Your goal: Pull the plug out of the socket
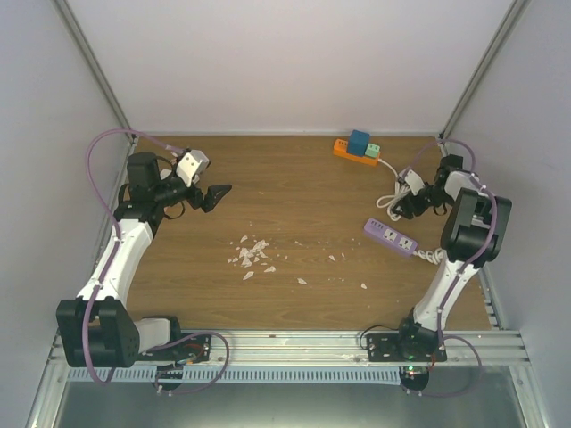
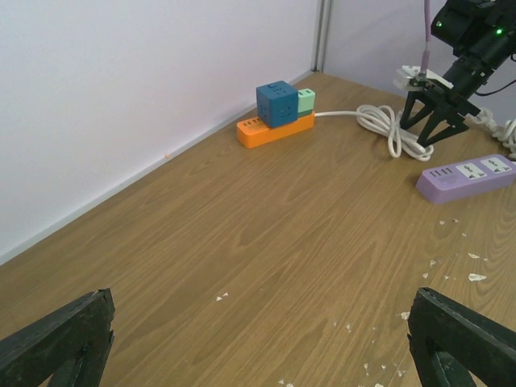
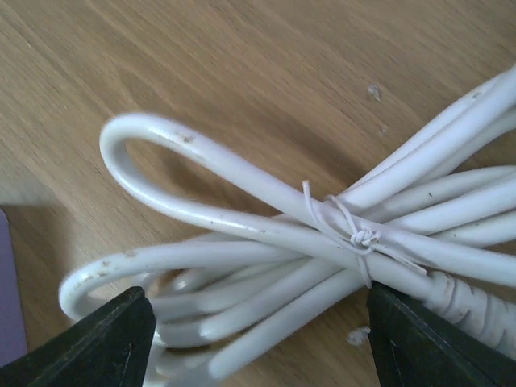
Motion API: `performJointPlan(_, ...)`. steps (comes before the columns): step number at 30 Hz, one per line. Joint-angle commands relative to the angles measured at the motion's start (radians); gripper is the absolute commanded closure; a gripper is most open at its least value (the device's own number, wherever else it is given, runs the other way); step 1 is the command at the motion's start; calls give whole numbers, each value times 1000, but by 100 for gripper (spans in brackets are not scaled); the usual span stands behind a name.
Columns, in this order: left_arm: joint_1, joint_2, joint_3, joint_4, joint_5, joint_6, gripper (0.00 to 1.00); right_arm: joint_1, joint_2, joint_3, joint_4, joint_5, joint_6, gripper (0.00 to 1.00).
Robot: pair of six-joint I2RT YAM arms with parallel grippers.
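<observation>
Hovering wide open over the tied white cable bundle (image 3: 322,234), right claw (image 3: 258,347) held nothing, left claw (image 1: 215,196) likewise open above the worktop (image 1: 294,205) at far left, blue plug (image 1: 359,141) sat in the orange socket strip (image 1: 343,149) by the back wall

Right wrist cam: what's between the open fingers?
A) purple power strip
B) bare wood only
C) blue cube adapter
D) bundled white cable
D: the right wrist view shows a tied white cable bundle lying between the spread fingers of the right gripper.
</observation>
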Motion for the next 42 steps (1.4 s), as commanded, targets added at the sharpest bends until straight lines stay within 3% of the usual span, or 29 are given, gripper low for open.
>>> performJointPlan(1, -9, -7, -11, 51, -1, 3, 1, 53, 32, -15, 28, -9, 40, 29)
performJointPlan(7, -8, -16, -16, 52, -11, 10, 1, 114, 54, -22, 52, -13, 79, 43)
performJointPlan(15, -9, -18, -26, 58, -10, 7, 1, 231, 70, -16, 110, -6, 141, 49)
performJointPlan(26, -9, -29, -36, 62, -23, 14, 1, 495, 69, -3, 109, -25, 204, 52)
performJointPlan(42, -8, -47, -52, 62, -20, 12, 1, 856, -98, -237, 35, -3, 148, 53)
